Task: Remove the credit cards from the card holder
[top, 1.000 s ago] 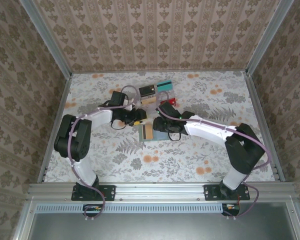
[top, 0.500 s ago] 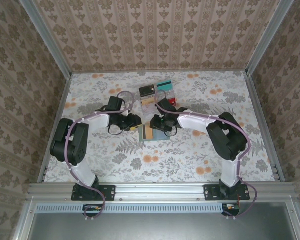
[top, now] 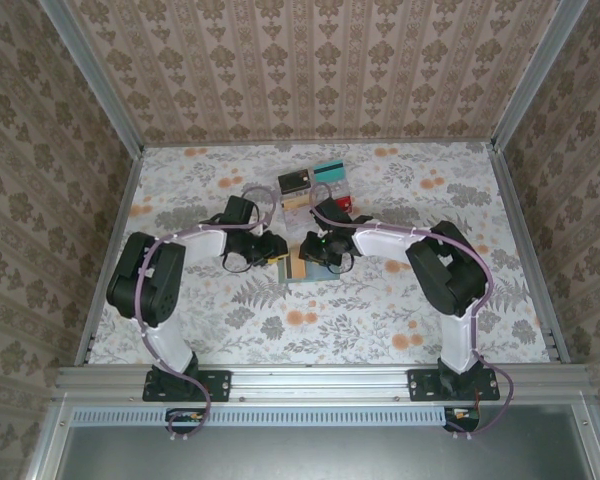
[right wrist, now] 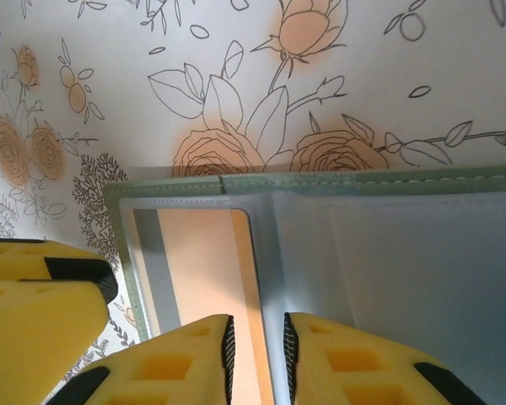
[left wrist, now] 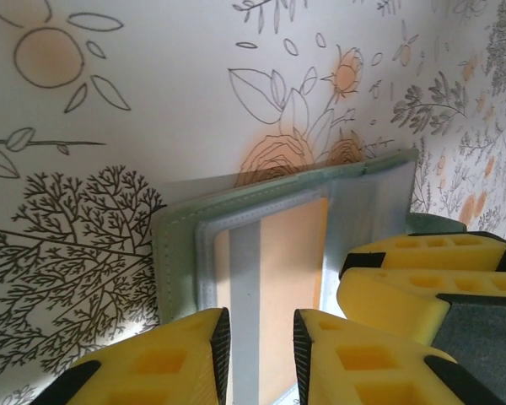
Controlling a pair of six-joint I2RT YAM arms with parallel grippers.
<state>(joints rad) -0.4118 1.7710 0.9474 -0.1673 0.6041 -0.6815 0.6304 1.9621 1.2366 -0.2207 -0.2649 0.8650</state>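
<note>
The card holder (left wrist: pixel 177 245) lies opened flat near the middle of the flower-printed desk (top: pixel 400 300), between the two arms. It has a grey-green stitched border and a pale bluish-grey inner side. The pocket on its left panel holds an orange-yellow card (left wrist: pixel 291 270), which shows through a window in the pocket. The other panel shows plain pale lining.

The left gripper (left wrist: pixel 261 350) is right above that pocket, its yellow fingers set close with a slim gap. I cannot tell whether they nip the pocket's edge. The right gripper (right wrist: pixel 255 350) is over the holder's middle fold, also nearly together, and its grip cannot be told either. The two grippers are just beside each other.

Farther back on the desk lie a teal card (top: pixel 328 169), a dark card (top: pixel 295 181) and a red card (top: pixel 344 204), close together.
</note>
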